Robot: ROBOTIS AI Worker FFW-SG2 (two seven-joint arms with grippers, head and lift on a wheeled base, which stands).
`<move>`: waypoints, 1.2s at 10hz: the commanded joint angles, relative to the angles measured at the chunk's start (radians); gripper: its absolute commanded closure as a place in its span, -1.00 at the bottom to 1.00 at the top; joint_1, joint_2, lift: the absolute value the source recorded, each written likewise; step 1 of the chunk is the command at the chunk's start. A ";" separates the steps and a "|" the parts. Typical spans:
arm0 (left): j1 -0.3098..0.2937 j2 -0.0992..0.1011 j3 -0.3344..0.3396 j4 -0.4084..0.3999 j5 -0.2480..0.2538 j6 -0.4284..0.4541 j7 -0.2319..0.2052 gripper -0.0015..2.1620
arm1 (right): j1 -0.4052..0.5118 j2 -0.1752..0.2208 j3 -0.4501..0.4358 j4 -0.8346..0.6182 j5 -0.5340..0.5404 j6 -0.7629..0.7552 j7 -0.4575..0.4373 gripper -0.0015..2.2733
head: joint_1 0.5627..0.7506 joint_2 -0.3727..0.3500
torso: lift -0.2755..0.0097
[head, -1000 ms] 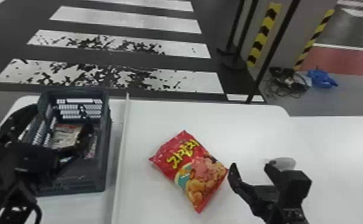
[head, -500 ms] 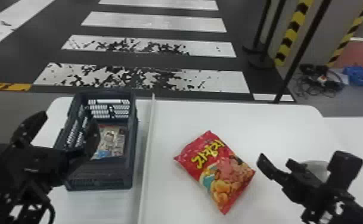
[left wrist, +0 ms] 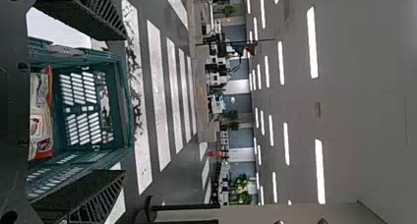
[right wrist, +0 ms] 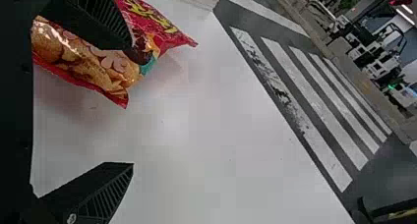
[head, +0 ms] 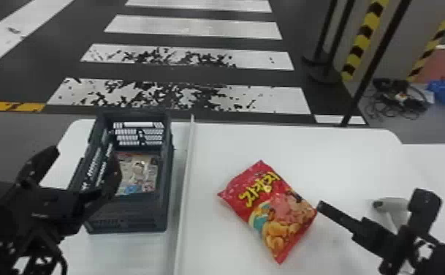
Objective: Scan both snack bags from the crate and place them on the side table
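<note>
My left gripper stands open at the crate's left side, one finger over the crate. Inside that crate lies a pale snack bag. In the left wrist view the open left gripper has its fingers apart, with the crate and bag between and beyond them. A red snack bag lies flat on the white table right of the divider. Just right of it is my right gripper, open and holding nothing; in the right wrist view one finger of the right gripper overlaps the red bag.
A thin raised white divider runs between crate and red bag. A pale grey scanner-like object lies behind the right gripper on the white table. Beyond the table's far edge stand dark poles, with cables and a blue bundle on the floor.
The head view has turned left, so crate and red bag appear farther right. The left gripper is left of its earlier place relative to the crate. The red bag stays put on the table.
</note>
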 commanded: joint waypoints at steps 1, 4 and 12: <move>0.008 0.000 -0.001 0.003 -0.001 0.000 0.000 -0.98 | -0.034 0.001 -0.017 0.036 -0.009 0.055 0.019 -0.93 | 0.41 -0.07 | 0.24; 0.022 -0.001 -0.005 0.017 -0.001 0.000 0.000 -0.98 | -0.123 0.001 -0.058 0.116 -0.037 0.202 0.057 -0.93 | 0.41 -0.01 | 0.24; 0.036 0.011 0.008 0.037 0.022 -0.018 -0.002 -0.98 | -0.232 0.001 -0.017 0.297 -0.028 0.258 0.108 0.92 | 0.41 0.18 | 0.24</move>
